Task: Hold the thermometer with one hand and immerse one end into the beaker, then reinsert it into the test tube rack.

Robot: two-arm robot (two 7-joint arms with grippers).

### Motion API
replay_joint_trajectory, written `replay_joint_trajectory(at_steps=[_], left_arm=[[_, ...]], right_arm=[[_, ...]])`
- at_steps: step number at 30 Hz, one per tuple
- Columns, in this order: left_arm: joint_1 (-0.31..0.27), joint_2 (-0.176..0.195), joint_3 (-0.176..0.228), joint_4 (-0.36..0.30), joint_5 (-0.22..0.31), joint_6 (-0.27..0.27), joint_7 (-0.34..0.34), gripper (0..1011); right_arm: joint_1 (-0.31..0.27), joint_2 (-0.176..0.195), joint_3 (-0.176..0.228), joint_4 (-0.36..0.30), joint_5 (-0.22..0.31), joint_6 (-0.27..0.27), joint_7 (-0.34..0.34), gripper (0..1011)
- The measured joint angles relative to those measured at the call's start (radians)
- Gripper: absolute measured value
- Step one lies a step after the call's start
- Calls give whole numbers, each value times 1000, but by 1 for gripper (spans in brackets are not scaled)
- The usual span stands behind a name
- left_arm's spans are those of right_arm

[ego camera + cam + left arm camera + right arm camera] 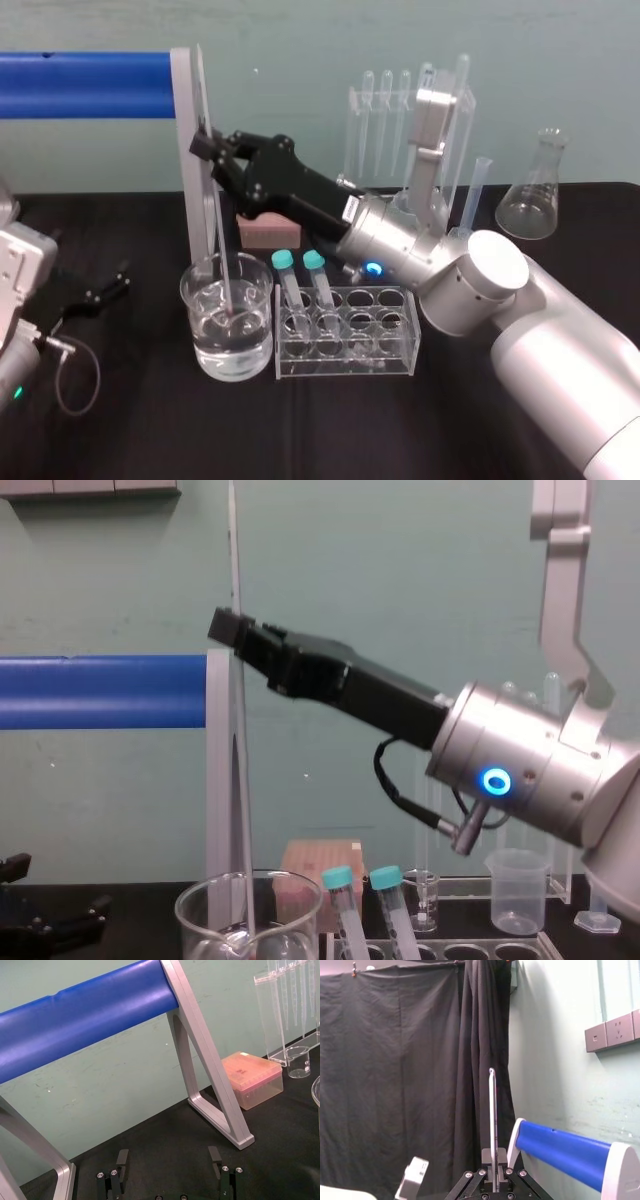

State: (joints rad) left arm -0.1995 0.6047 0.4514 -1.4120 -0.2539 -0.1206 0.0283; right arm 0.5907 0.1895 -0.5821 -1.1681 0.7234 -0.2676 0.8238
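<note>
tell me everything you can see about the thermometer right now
The thermometer is a long, thin, clear-whitish glass rod with faint dark marks. It stands nearly upright, slightly tilted. The right gripper is shut on it partway up, leaving a long stretch above. Its lower end is inside the large glass beaker, seemingly dipped in the clear liquid. It is out of the test tube rack. The open left gripper, parked at the left, is apart from it.

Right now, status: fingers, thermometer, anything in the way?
Right gripper shut on thermometer, tip down in beaker. Left gripper open, parked left. Two capped tubes stand in rack.
</note>
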Motion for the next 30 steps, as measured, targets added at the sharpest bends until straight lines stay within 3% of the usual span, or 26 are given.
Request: replay_joint_trajectory(at_steps=[3,13,30], left_arm=[[0,0,0,0,0,0,0,1008],[0,0,0,0,0,0,0,1008],[0,0,0,0,0,0,0,1008]], right_arm=[[-2,-8,-5,38,-22,-29,17,57],[-9,-23,-10,100,-66,-49,25,57],[-13,-35,6,119,-92,-50,22,57]])
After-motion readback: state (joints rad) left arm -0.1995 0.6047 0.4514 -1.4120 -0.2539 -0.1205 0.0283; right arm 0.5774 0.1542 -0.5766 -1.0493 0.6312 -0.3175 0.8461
